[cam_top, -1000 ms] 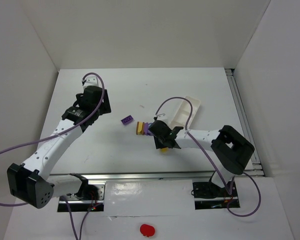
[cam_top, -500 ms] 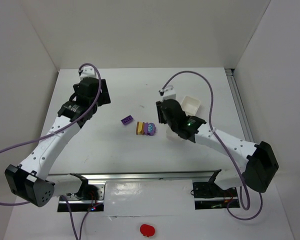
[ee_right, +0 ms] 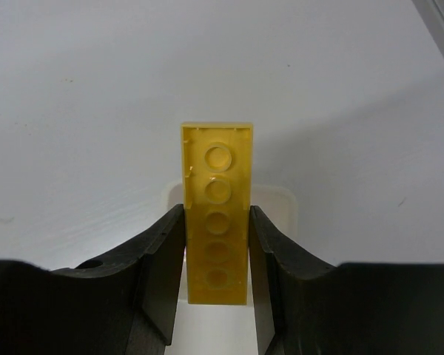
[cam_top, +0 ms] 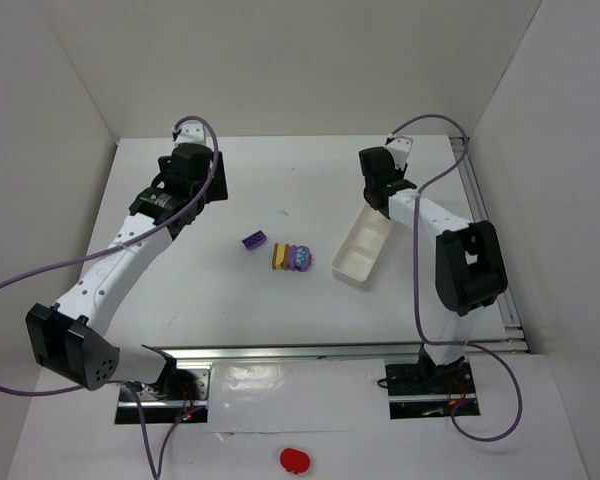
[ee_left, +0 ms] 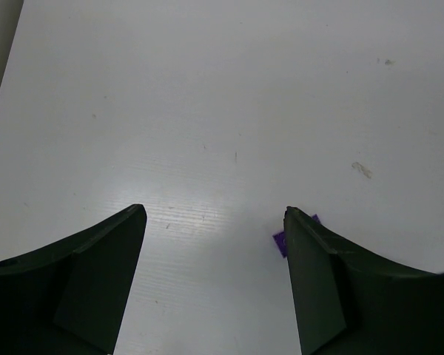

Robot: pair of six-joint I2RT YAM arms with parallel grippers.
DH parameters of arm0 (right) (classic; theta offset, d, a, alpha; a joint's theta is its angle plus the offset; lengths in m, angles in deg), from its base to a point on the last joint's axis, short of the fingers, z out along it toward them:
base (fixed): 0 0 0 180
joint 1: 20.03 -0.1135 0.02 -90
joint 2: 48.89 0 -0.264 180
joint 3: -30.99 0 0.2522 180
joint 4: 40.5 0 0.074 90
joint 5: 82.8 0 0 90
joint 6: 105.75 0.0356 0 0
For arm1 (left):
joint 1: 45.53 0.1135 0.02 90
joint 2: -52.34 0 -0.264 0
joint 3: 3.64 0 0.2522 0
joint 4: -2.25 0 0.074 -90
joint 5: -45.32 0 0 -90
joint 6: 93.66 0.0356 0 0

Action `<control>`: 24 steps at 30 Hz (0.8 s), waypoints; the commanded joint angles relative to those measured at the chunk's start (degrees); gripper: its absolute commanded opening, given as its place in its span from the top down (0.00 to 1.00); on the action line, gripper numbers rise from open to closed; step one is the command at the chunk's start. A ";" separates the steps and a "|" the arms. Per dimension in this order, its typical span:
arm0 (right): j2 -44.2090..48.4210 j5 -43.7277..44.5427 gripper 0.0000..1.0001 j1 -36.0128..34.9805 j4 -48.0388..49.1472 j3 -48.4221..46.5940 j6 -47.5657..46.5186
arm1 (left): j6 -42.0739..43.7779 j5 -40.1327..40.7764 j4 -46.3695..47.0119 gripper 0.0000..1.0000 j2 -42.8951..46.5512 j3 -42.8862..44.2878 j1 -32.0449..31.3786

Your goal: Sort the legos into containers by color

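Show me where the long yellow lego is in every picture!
Top external: you cannot see it; it is hidden under the right gripper, over the far end of the white tray.
Left wrist: not in it.
Right wrist: the long yellow lego runs up the middle, pinched between the gripper's fingers.
Shared landmark: the white tray, which also peeks out behind the lego in the right wrist view.

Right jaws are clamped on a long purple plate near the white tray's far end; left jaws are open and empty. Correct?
No. The plate is yellow, not purple; the right wrist view shows it clearly. The rest stands: right jaws clamp it near the white tray's far end, and left jaws are open and empty.
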State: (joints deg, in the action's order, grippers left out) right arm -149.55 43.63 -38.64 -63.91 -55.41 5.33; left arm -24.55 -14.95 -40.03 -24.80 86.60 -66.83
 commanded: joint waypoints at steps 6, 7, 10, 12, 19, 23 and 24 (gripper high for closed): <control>-7.26 7.17 0.61 -0.29 -0.11 -4.70 11.87 | 2.16 1.38 -0.05 0.15 -0.81 3.49 0.29; -7.27 7.17 0.61 -0.29 -0.11 -4.18 12.49 | 2.16 1.38 -0.05 0.15 -0.81 3.49 0.29; -7.79 7.70 0.60 -0.29 -0.81 -3.30 13.54 | 2.16 1.38 -1.10 0.15 -0.81 3.49 0.29; -7.01 7.70 0.58 -0.29 -0.29 -2.07 13.55 | 2.16 1.38 -1.11 0.15 -0.81 3.49 0.29; -5.69 7.17 0.07 -0.29 -0.98 0.40 14.08 | 1.11 0.15 -1.11 0.12 -1.96 4.02 0.29; -1.92 6.64 0.08 -0.29 -0.98 0.40 12.94 | 0.58 -0.47 -1.63 0.12 -2.57 4.54 0.29; -0.95 6.12 0.10 -0.81 -0.98 0.40 12.93 | 0.58 -0.47 -1.63 0.12 -2.57 4.55 0.29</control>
State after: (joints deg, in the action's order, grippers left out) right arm -156.24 48.63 -38.73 -65.24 -55.01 17.92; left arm -23.41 -15.01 -41.67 -27.36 88.31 -66.76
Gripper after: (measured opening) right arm 0.907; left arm 0.874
